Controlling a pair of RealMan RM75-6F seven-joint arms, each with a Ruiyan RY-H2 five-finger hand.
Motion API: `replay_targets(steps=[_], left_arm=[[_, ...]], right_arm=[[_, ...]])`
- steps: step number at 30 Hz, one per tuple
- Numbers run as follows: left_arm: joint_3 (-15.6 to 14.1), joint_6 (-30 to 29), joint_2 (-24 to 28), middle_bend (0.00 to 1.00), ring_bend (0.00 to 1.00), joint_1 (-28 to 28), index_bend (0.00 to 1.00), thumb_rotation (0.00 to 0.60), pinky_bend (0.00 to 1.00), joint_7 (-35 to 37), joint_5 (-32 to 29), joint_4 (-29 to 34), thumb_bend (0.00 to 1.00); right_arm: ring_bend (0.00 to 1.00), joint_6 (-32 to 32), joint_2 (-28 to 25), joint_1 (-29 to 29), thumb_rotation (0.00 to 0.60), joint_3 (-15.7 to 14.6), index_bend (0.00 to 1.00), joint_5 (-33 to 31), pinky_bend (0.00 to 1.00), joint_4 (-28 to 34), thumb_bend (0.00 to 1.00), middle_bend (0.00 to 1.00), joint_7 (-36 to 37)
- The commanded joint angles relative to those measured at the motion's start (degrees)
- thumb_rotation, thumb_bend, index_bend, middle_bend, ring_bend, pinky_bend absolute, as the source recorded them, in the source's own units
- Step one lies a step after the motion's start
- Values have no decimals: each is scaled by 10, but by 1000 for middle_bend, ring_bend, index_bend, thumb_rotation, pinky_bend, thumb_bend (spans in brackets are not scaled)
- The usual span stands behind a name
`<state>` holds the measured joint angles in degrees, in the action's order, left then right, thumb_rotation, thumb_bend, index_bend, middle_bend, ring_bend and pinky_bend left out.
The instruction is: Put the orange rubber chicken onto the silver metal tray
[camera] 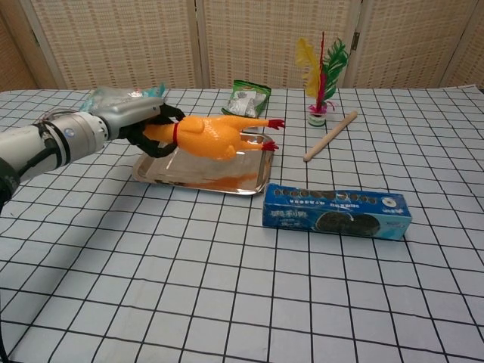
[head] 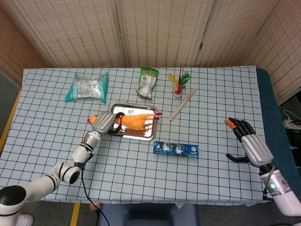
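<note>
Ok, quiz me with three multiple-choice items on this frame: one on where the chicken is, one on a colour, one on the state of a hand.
1. Where is the orange rubber chicken?
A. Flat on the cloth
B. Held above the silver metal tray
C. Beside the feather toy

2. What colour is the long biscuit box?
A. Blue
B. Red
C. Green

3. How is the right hand?
A. Gripping the wooden stick
B. Pressing the tray
C. Open, holding nothing

Answers: 1 B, the left hand grips its neck end and the body hangs over the tray. 2 A, its wrapper is blue. 3 C, its fingers are spread well away from everything.
</note>
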<state>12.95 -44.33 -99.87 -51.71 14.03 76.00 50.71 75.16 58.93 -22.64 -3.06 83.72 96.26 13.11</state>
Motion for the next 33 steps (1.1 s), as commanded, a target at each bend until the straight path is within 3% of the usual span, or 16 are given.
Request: replay_targets(steps=[1, 5, 8, 11, 18, 23, 26, 30, 33], left_arm=[[-8, 18, -30, 534, 449, -19, 490, 600, 449, 67, 21, -56, 615], [-23, 23, -34, 246, 224, -25, 114, 600, 364, 120, 42, -84, 526], [-29, 22, -33, 80, 90, -29, 1, 600, 281, 137, 51, -92, 473], [-30, 13, -30, 9, 21, -29, 0, 600, 233, 139, 53, -93, 449], [-31, -8, 4, 0, 0, -21, 0, 600, 205, 132, 54, -39, 436], [-40, -72, 86, 0, 0, 22, 0, 600, 179, 72, 59, 83, 431], [-55, -118, 164, 0, 0, 72, 0, 600, 166, 16, 53, 194, 432], [-86, -226, 267, 0, 0, 174, 0, 600, 152, -54, 36, 338, 433], [-116, -320, 306, 8, 0, 256, 0, 600, 163, -74, 36, 387, 433]], right_arm=[[0, -5, 2, 4, 600, 7, 0, -2, 0, -10, 123, 0, 9], [0, -11, 3, 9, 600, 13, 0, -2, 0, -18, 123, 0, 15], [0, -12, 4, 14, 600, 18, 0, -2, 0, -20, 123, 0, 18], [0, -13, 4, 19, 600, 19, 0, 0, 0, -17, 123, 0, 17], [0, 3, -3, 36, 600, 26, 0, 8, 0, -3, 123, 0, 9], [0, 32, -6, 56, 600, 28, 0, 21, 0, 7, 123, 0, -7], [0, 46, -10, 71, 600, 25, 0, 24, 0, 17, 123, 0, -28], [0, 75, -5, 99, 600, 23, 0, 15, 0, 31, 122, 0, -85], [0, 102, 11, 120, 600, 25, 0, 4, 0, 33, 122, 0, -143]])
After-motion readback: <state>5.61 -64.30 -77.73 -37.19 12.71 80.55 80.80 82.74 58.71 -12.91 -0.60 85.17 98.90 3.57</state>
